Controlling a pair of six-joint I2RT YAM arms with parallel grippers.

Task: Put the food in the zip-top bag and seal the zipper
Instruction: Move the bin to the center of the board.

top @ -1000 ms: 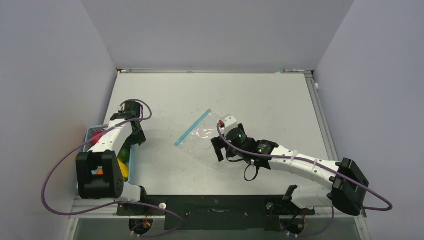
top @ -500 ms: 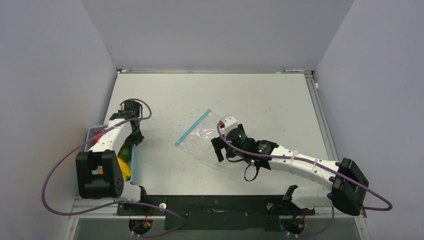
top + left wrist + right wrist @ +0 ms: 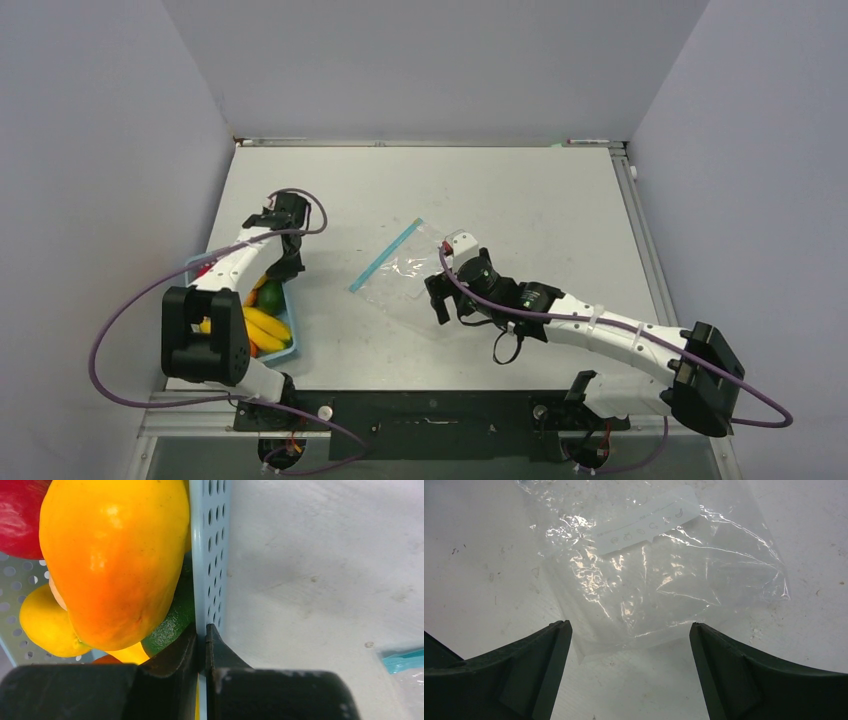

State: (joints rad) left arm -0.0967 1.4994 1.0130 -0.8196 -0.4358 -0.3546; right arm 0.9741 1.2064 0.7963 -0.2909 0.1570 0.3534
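Note:
The food lies in a light-blue perforated basket at the left: yellow bananas and a dark green piece. The left wrist view shows an orange-yellow fruit, a red piece, a green piece and a yellow piece. My left gripper is shut on the basket's right wall. The clear zip-top bag lies flat and empty mid-table, with its light-blue zipper at the far left edge. My right gripper is open just above the bag's near edge.
Grey walls enclose the table on the left, back and right. The basket sits near the left wall and the front edge. A corner of the zipper strip shows at the right edge of the left wrist view.
My left gripper has dragged the basket to the right and turned it, away from the left wall; more fruit now shows. The right arm has shifted only slightly.

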